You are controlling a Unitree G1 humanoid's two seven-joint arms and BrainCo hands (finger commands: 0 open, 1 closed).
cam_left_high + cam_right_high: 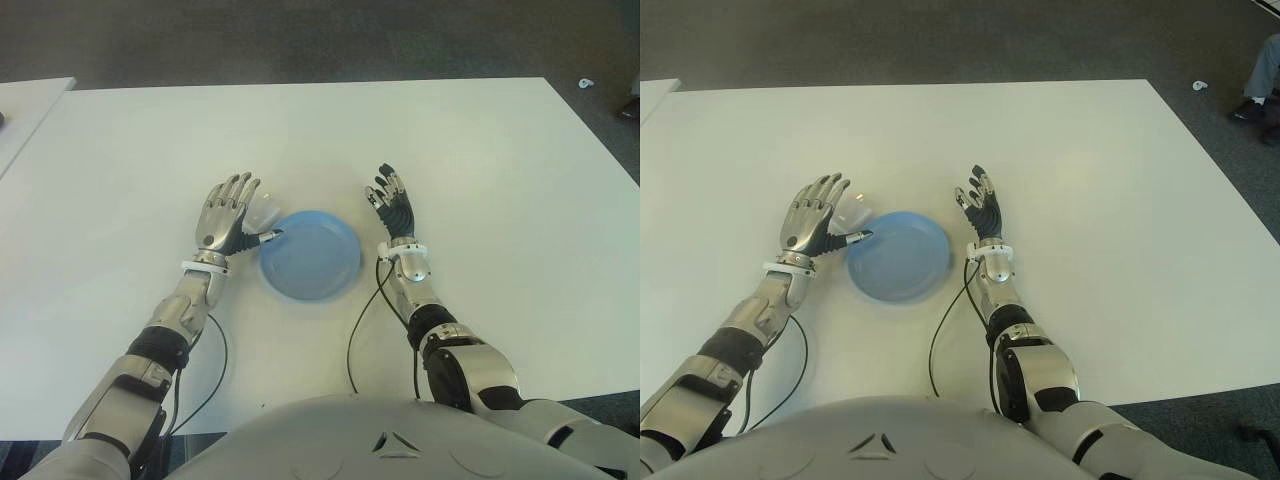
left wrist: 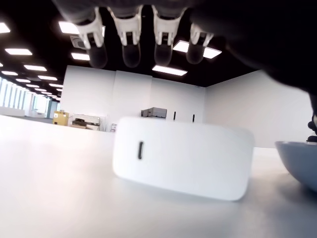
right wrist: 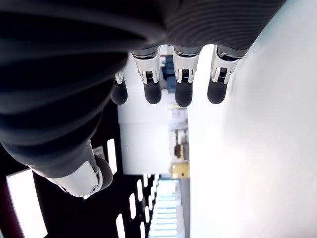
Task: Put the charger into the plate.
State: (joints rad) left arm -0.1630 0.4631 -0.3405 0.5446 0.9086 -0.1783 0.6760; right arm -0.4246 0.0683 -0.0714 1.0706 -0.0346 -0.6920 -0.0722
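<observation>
A blue plate is sitting on the white table just below the middle of the left eye frame, with nothing lying in it. The white charger is lying on the table just off the plate's upper-left rim, still outside it; in the left wrist view it is filling the middle of the frame, flat on the tabletop with a small slot on its near face, and the plate's blue edge is showing at the right margin. The left hand is just left of the charger at centre-left of the frame, fingers spread and gripping nothing, thumb pointing toward the plate's rim. The right hand is showing just right of the plate, palm turned sideways, fingers extended and apart, holding nothing. Black cables are trailing from both wrists toward the bottom of the frame.
</observation>
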